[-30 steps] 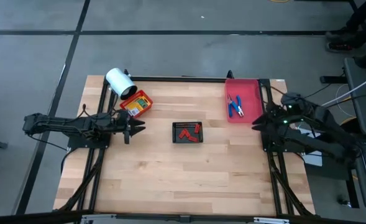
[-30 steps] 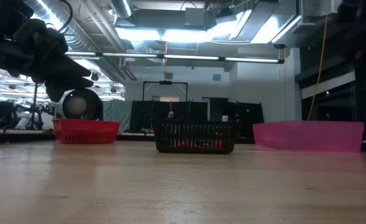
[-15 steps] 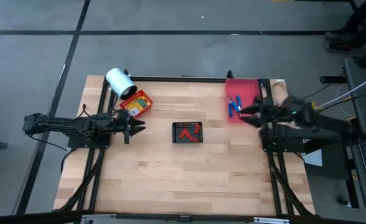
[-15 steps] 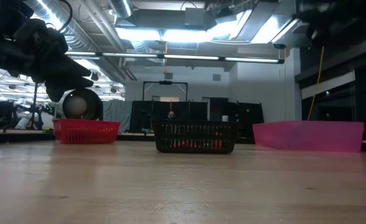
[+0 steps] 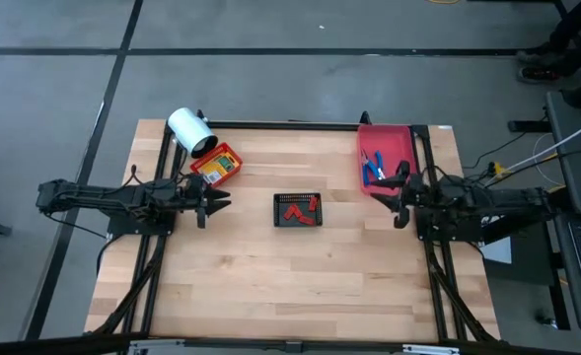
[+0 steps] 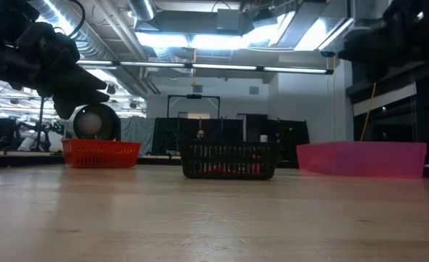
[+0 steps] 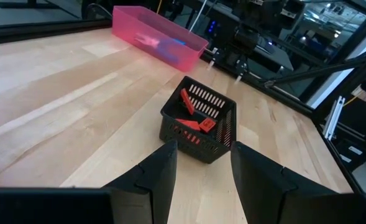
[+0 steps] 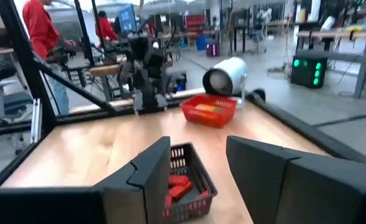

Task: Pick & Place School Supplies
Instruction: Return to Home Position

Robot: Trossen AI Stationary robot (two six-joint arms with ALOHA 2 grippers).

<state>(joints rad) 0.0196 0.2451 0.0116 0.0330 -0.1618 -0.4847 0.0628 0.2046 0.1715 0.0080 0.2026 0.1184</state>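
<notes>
Red pieces (image 5: 297, 209) lie in a black basket (image 5: 316, 221) at the table's middle. A yellow-orange printed box (image 5: 216, 166) sits in a red basket (image 5: 233, 156) at the far left. Blue-handled pliers (image 5: 373, 169) lie in a pink tray (image 5: 400, 146) at the far right. My left gripper (image 5: 221, 202) hovers open left of the black basket and points at it (image 7: 201, 124). My right gripper (image 5: 381, 197) hovers open by the pink tray's near end. It points toward the black basket (image 8: 184, 182), with nothing between its fingers.
A white lamp (image 5: 189, 130) lies beside the red basket at the table's far left corner. Bare wooden tabletop (image 5: 290, 286) spreads across the near half. Black frame rails (image 5: 154, 276) run along both sides. People stand in the room beyond the table (image 8: 43, 37).
My right arm has swung round from the table's right edge and passed over the pink tray's near end. Its gripper has turned and now points level toward the table's left.
</notes>
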